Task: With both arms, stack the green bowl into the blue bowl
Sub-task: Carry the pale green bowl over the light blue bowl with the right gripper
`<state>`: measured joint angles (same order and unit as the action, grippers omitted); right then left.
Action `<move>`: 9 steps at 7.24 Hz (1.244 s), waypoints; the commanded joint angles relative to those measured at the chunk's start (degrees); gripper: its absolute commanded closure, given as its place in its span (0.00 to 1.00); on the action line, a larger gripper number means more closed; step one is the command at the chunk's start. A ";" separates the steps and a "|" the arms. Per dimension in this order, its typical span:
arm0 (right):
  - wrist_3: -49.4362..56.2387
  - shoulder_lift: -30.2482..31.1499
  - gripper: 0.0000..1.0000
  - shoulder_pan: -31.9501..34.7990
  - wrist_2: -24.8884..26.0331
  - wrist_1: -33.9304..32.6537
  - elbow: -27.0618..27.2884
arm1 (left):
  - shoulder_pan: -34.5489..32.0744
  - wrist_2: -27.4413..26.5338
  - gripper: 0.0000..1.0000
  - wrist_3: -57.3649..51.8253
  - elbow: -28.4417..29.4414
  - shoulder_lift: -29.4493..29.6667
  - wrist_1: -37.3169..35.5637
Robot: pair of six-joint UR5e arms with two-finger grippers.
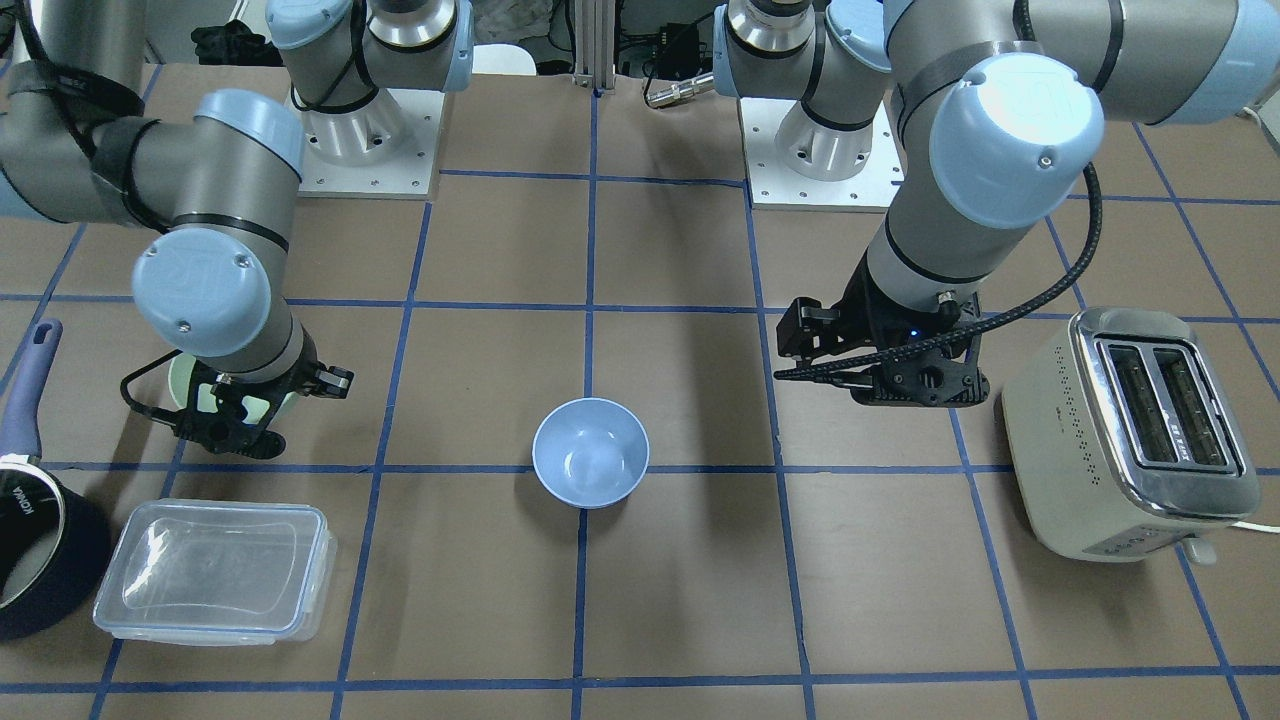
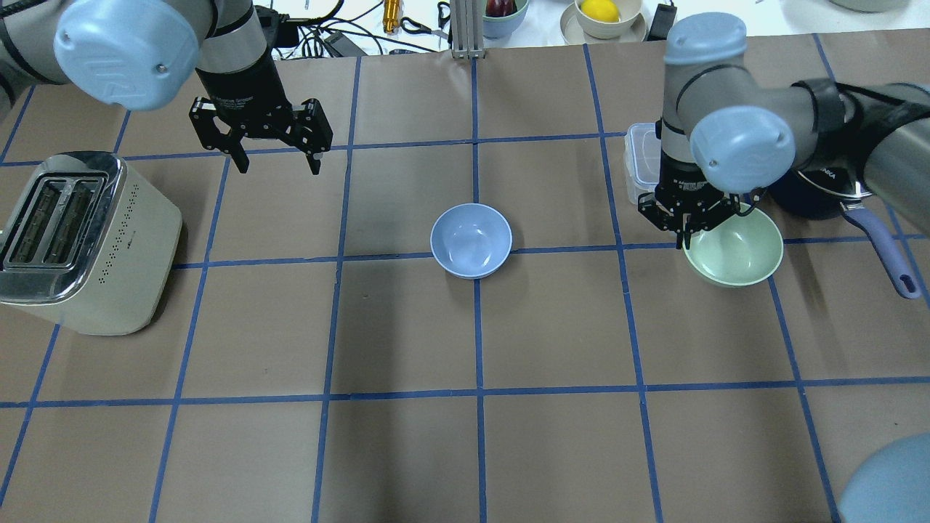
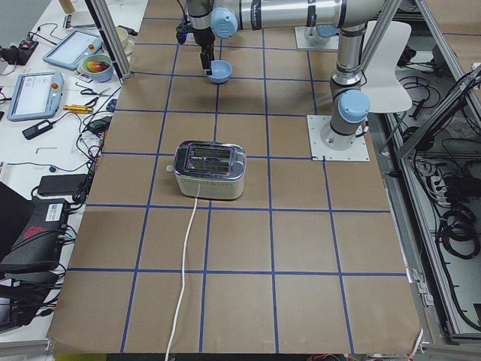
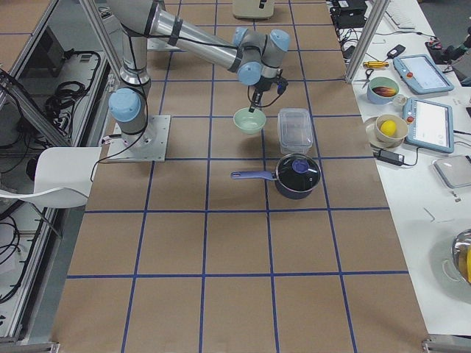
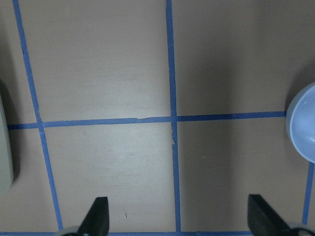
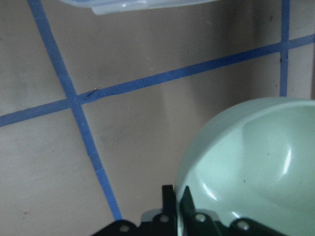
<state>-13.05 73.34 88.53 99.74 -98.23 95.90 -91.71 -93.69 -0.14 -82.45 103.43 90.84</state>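
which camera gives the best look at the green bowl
Overhead exterior: the green bowl shows almost whole, with the right hand closed on its rim. Front-facing hides most of it behind the right arm. The right wrist view shows only one side, close up; exterior right shows it small; the left wrist view misses it.

Two robot arms are counted, the left arm [image 2: 232, 65] and the right arm [image 2: 737, 142]. One gripper is carried by each, the left gripper [image 2: 279, 168] and the right gripper [image 2: 686, 241], two in all. Two small bowls are seen: one green bowl [image 2: 737, 254] held above the brown table and one blue bowl [image 2: 471, 240] on it. One toaster [image 2: 80, 247] with two slots, one clear lidded container [image 1: 215, 585] and one dark saucepan [image 1: 70, 570] are also counted.
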 commanded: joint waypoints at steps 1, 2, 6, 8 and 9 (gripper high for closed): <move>-2.92 -0.12 1.00 1.46 -8.20 8.99 -12.80 | 1.08 -1.58 0.00 -0.91 -0.17 -0.78 0.83; -6.42 -0.56 1.00 3.99 -11.20 9.02 -14.59 | 1.53 -1.59 0.00 -0.91 -0.17 -0.78 1.00; -19.52 -8.79 1.00 15.25 -15.10 6.04 -22.31 | 1.88 -1.85 0.00 -0.91 -2.18 -1.13 0.83; -25.07 -15.12 1.00 19.55 -15.10 6.12 -28.38 | 1.71 -1.50 0.00 -0.83 -2.88 -1.22 0.83; -26.57 -17.33 1.00 21.49 -15.10 5.95 -29.45 | 1.71 -1.50 0.00 -0.83 -3.41 -1.30 0.65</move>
<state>-36.92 59.42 107.28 84.64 -92.16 68.81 -89.96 -95.28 -0.98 -85.19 102.24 91.64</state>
